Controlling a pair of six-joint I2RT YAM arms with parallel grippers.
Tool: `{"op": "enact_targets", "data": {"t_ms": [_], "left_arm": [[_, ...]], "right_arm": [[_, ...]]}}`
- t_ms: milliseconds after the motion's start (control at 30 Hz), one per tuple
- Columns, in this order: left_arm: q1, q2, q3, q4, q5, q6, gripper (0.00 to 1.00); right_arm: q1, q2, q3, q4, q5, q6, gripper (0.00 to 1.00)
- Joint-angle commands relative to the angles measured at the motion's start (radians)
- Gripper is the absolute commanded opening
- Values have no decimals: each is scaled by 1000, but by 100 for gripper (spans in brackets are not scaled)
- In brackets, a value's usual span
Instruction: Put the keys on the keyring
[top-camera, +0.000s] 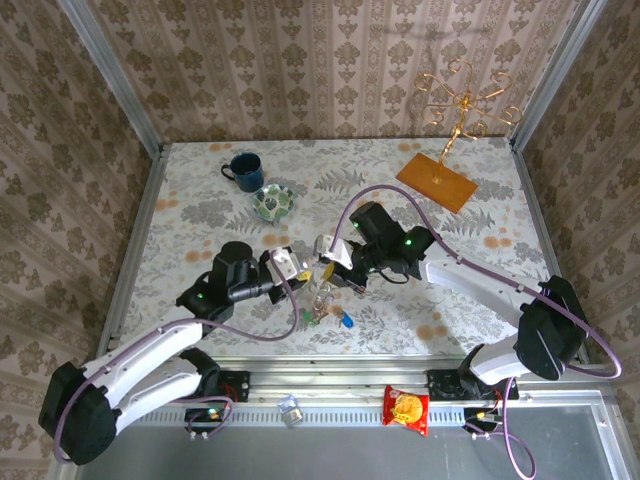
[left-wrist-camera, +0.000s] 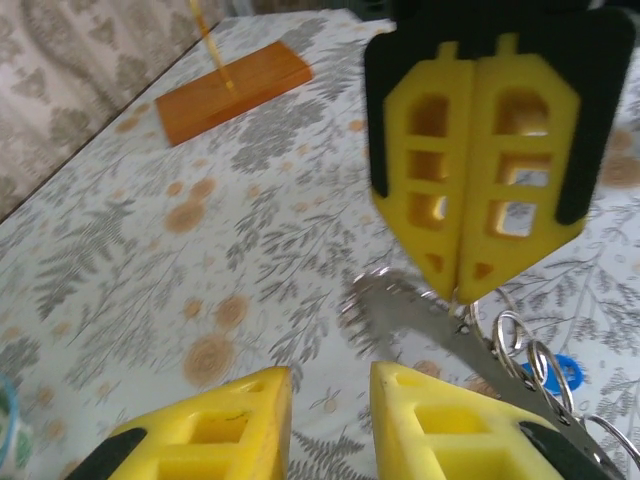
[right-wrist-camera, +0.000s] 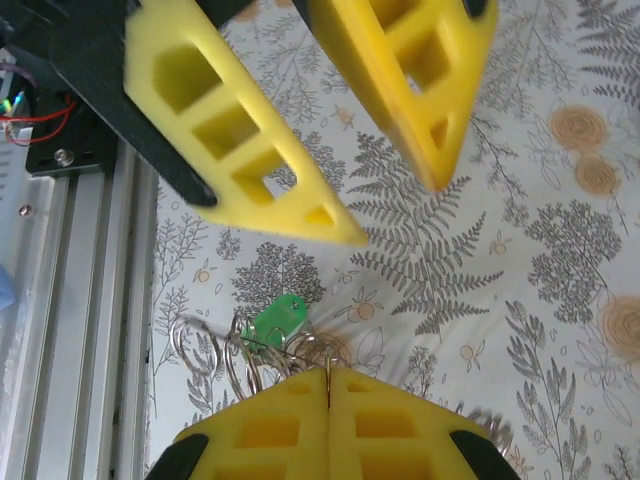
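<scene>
The job does not look done yet. The right gripper (left-wrist-camera: 462, 290) is pinched shut, and it seems to hold a silver key (left-wrist-camera: 400, 312) well above the worktop (left-wrist-camera: 200, 250). The left gripper (left-wrist-camera: 330, 385) is a little open and holds nothing. The keyring (left-wrist-camera: 520, 345), blue tag (left-wrist-camera: 565, 370) and green tag (right-wrist-camera: 278, 320) sit bunched together beside it. I cannot tell if any key is on the ring.

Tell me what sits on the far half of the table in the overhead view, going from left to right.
blue mug → green-patterned bowl → orange board
</scene>
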Motion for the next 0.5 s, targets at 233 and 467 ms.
{"op": "enact_targets", "data": {"t_ms": [233,467], "left_arm": [[9,61,-40,100,251,68,27],[7,83,-69,171,224,23,26]], "right_arm": [[2,-28,31,56,-64,-71,0],[10,-32,17,85,-95,-56,0]]}}
